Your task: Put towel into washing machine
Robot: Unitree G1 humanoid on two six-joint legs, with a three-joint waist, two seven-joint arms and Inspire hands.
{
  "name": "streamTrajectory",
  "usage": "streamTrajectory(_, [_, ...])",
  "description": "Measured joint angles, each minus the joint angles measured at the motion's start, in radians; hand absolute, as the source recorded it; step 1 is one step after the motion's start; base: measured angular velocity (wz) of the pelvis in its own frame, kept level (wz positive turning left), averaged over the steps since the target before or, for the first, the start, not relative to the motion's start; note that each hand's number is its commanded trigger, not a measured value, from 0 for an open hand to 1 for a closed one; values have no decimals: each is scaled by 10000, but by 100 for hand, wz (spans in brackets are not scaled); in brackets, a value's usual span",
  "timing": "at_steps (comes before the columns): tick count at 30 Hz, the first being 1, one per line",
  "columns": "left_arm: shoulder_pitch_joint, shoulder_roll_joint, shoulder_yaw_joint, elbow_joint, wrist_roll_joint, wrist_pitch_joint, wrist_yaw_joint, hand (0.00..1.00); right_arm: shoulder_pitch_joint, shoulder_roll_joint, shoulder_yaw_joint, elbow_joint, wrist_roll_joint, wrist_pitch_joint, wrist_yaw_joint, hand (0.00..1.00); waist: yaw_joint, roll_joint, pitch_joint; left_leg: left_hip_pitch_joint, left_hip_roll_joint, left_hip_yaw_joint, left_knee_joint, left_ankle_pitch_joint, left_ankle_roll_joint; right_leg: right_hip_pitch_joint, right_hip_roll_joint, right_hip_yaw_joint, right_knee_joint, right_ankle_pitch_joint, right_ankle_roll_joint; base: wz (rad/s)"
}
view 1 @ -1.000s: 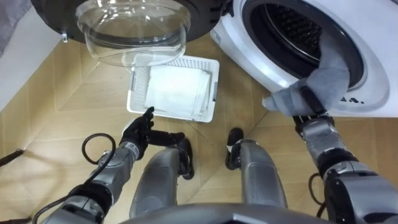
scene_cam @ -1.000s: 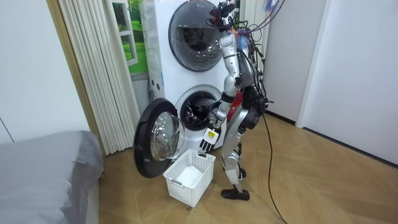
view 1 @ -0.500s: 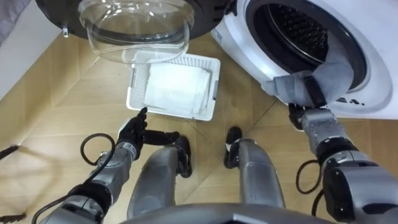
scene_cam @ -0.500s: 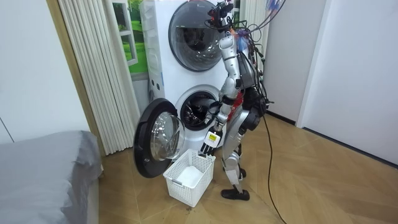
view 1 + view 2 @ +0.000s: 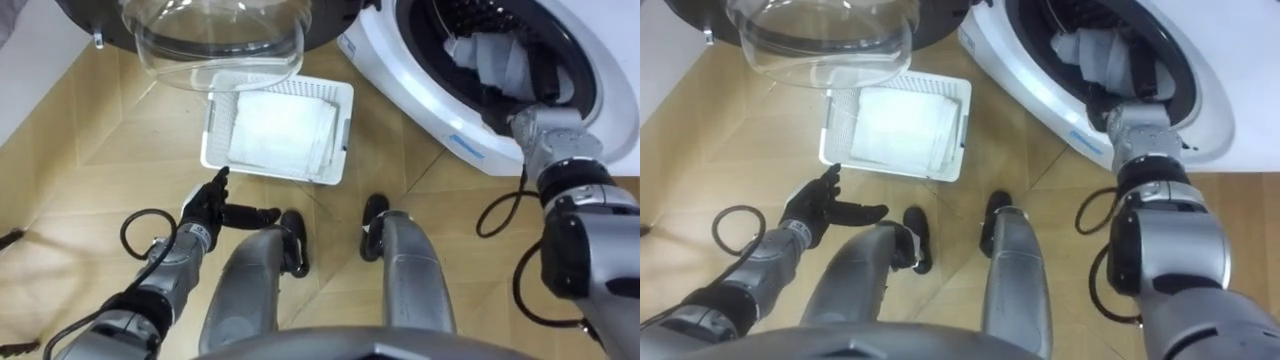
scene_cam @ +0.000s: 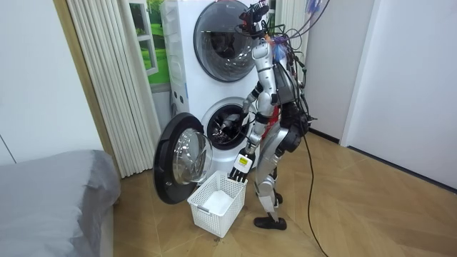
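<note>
A grey towel lies bunched inside the drum of the washing machine, at the upper right of the eye views. My right hand reaches over the door opening's lower rim into the drum and still grips the towel; a black finger shows across it. My left hand hangs open and holds nothing, low on the left, short of the white basket. In the room view I stand bent toward the lower machine, and the left hand hangs above the basket.
A folded white cloth lies in the basket on the wood floor. The machine's round glass door stands swung open to my left, over the basket's far end. A second machine is stacked on top. A curtain and a grey bed are at the room view's left.
My right hand has carried the grey towel from the opening's rim up into the drum, where it now lies. The left hand has drifted slightly lower.
</note>
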State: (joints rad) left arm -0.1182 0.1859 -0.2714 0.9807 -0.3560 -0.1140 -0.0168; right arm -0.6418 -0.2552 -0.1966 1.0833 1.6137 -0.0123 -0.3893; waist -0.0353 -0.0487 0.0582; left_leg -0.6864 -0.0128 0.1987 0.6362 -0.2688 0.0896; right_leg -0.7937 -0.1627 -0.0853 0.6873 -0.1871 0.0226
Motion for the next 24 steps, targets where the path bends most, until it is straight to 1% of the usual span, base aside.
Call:
streamTrajectory(1, [26,-1,83,0,28,1,-9,0,-78,0,-77,0,1,64,-39,0,-38,-14,-4,-8,-8,44,-5,-11,19,-37,-36,4,57,-11,17,0])
streamTrajectory(2, [82,-56,329,3,179,2,-40,0,-211,0,-275,6,38,143,-68,0,-49,-15,-6,-16,-3,133,-8,-33,55,-82,-49,46,101,-20,25,-6])
streamTrajectory(5, [129,-116,826,15,409,9,-178,0,-305,0,-655,49,189,144,-134,0,-53,-23,-1,-17,-7,193,-10,-39,68,-90,-86,38,123,-27,38,-1])
streamTrajectory(8, [158,-107,1038,24,565,54,-227,0,-430,-61,-1021,210,294,143,-151,0,-57,-33,4,10,-24,232,-19,-47,84,-93,-117,46,172,-41,60,1])
streamTrajectory(10, [171,-80,1139,23,769,57,-238,0,-562,-104,-1044,452,304,144,-163,0,-58,-72,22,67,-43,251,-21,-47,86,-89,-143,57,238,-63,60,0])
streamTrajectory(13, [191,-74,1379,30,856,56,-243,0,-624,-104,-1191,618,307,147,-164,0,-26,-74,23,71,-32,252,32,-47,86,-67,-139,49,245,-64,58,0])
streamTrajectory(15, [198,-52,1546,90,855,58,-311,0,-739,-104,-1533,820,308,149,-183,0,-9,-76,24,74,-24,246,36,-58,101,-19,-146,22,247,-69,62,4])
streamTrajectory(17, [209,-20,1549,189,861,78,-344,0,-739,-104,-1770,828,308,149,-348,0,-9,-77,25,138,-27,248,39,-72,123,62,-155,15,232,-91,95,5])
streamTrajectory(20, [348,-3,1594,227,1071,219,-357,0,-738,-104,-1888,946,304,149,-581,0,-8,-75,25,322,-28,224,29,-105,169,287,-159,4,180,-126,150,0])
streamTrajectory(24, [522,-3,1862,206,1291,255,-393,0,-738,-155,-2106,1227,292,148,-587,0,3,-58,21,420,-4,193,-26,-113,181,472,-155,-107,29,-131,158,4])
